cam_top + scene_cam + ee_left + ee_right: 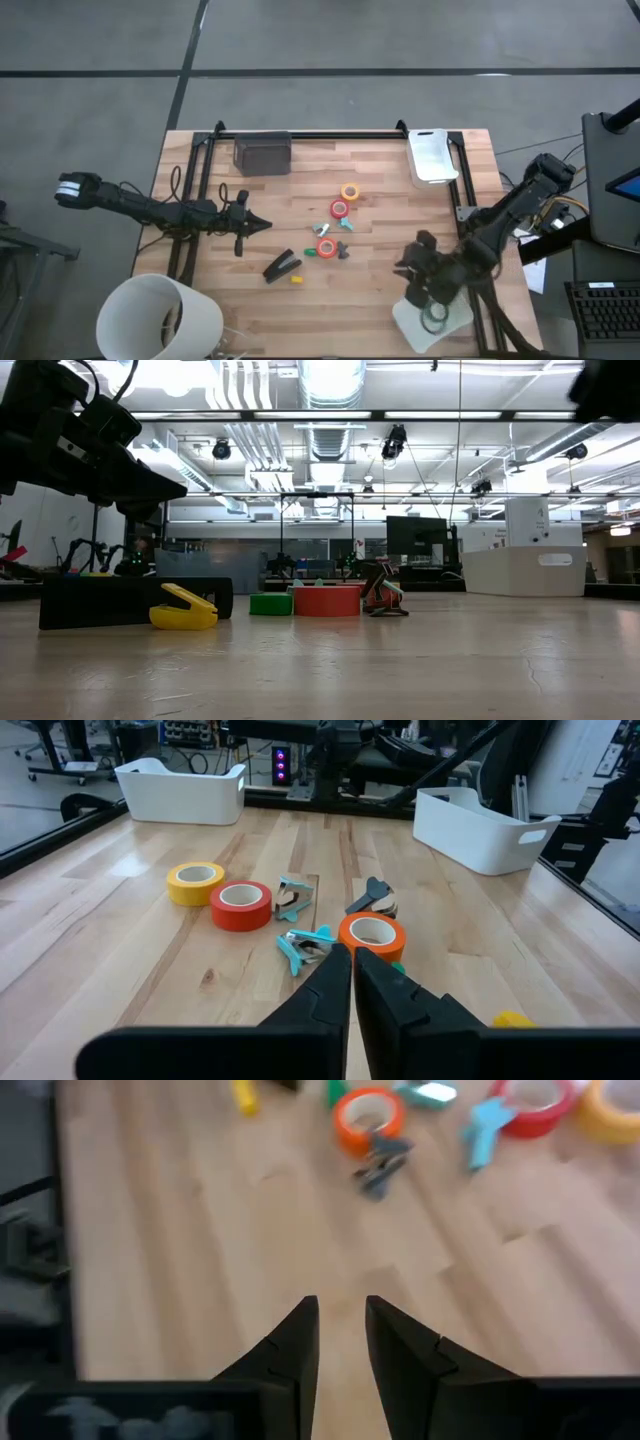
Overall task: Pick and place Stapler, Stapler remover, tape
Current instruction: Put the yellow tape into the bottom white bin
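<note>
Our left gripper [262, 224] waits pinched shut and empty, aimed at the stapler [282, 266] and tape [339, 209] clustered mid-table. Our right gripper [409, 268], fingers narrowly parted and holding nothing, hangs beside the tray [410, 322], seemingly between trips.

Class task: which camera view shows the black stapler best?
The high view: the whole stapler lies unobstructed on the wooden table. The low view shows it only side-on; both wrist views miss it.
</note>
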Controlling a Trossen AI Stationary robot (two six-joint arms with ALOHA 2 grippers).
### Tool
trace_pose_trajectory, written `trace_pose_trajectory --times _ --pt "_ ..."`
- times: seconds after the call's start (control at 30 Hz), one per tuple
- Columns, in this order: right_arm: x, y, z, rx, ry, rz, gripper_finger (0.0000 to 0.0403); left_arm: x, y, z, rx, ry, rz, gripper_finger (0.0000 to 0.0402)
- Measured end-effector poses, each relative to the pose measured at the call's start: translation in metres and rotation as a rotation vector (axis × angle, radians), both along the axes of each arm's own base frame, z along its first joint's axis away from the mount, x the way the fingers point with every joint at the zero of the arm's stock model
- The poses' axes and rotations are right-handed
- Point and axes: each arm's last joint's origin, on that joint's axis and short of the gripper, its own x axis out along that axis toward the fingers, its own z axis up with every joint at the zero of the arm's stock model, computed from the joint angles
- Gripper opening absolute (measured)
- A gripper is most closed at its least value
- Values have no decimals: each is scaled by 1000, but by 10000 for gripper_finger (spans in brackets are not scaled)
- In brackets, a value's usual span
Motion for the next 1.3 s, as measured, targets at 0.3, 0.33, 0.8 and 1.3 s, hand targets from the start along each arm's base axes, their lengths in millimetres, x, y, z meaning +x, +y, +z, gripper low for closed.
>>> trace_pose_trajectory --times 0.3,0.33,0.8,1.3 --pt "36 -54 1 -108 3 -115 103 0 0 0 0 2 0 20" --pt "39 -61 1 -105 6 -140 105 0 0 0 0 2 0 21" --pt "77 -159 3 -61 -63 -317 187 0 0 0 0 4 0 21" --pt "97 -215 -19 -14 51 -353 187 0 0 -1 1 14 0 19"
